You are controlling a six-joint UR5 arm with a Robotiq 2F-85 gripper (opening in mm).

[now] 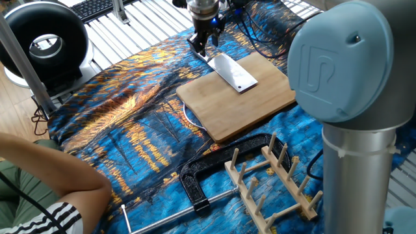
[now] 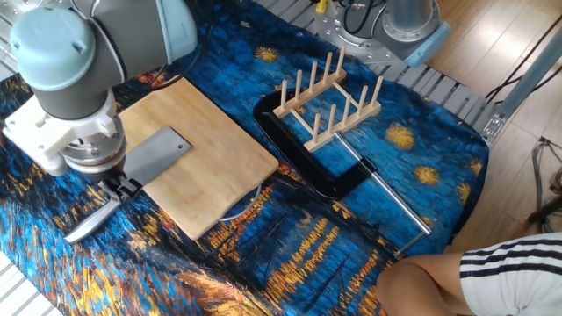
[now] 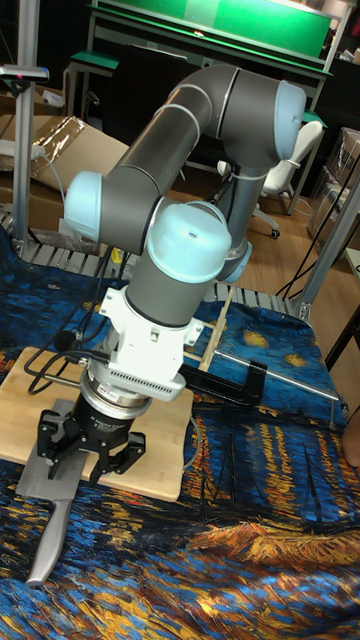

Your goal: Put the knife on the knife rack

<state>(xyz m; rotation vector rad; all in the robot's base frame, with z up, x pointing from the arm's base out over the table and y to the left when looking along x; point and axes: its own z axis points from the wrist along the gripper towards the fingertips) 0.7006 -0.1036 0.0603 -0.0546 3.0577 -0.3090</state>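
The knife lies flat, its broad silver blade (image 1: 233, 71) on the bamboo cutting board (image 1: 250, 104) and its grey handle (image 2: 91, 222) sticking out over the cloth. My gripper (image 2: 121, 188) hangs just over the spot where blade meets handle, fingers pointing down and spread to either side, open with nothing gripped. From the tall fixed view the gripper (image 3: 90, 452) sits above the blade (image 3: 38, 468), with the handle (image 3: 45, 540) running toward the camera. Away from the board, the knife rack (image 1: 273, 183) (image 2: 329, 99) stands upright on the cloth.
A black C-clamp (image 1: 211, 168) (image 2: 309, 162) lies between the board and the rack, its long screw (image 2: 395, 204) reaching out. A person's arm (image 1: 45, 185) rests at the table edge. A black round fan (image 1: 42, 42) and a keyboard (image 1: 94, 8) stand beyond the cloth.
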